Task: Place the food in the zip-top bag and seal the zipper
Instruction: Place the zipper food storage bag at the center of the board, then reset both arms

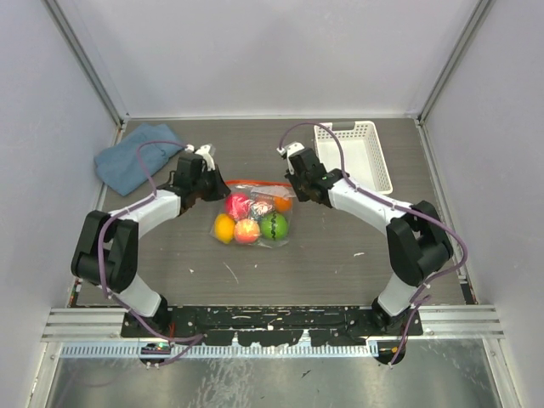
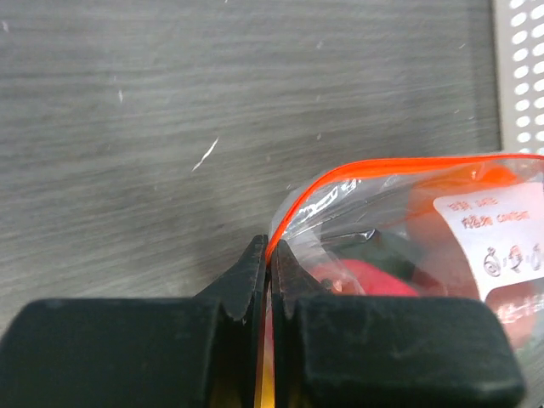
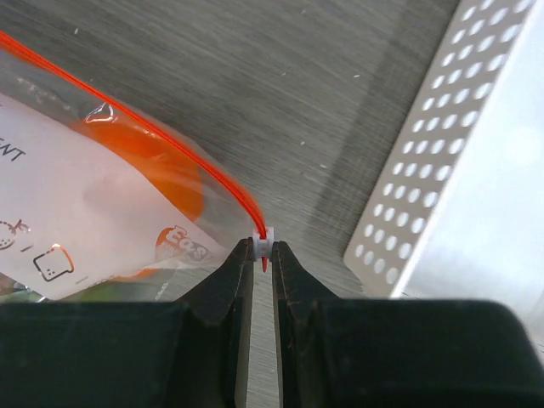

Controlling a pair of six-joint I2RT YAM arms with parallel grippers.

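Zip-top bag [image 1: 255,219]: lay flat mid-tabletop [image 1: 340,263], between both arms; judged light, limp and slick, with crinkly film likely to buckle anywhere but the stiffer top edge, so best held there; looked clear, with a white printed label.
Left hand [image 2: 268,255]: clamped tight on the left end of the zipper strip.
Right hand [image 3: 262,253]: pinched together on the slider, at the strip's right end.
Food [image 1: 246,230]: sat inside the bag; judged light, hard, prone to rolling and shifting the film; showed 5 round pieces from above, red, orange, yellow, peach, green; a 6th not made out.
Zipper [image 1: 255,182]: ran along the bag's far edge; judged thin and bendy, yet stiffer than the film; red-orange, arched in both wrist views.
Slider [image 3: 262,245]: judged tiny, easy to lose from a pinch; white, with a red tip.
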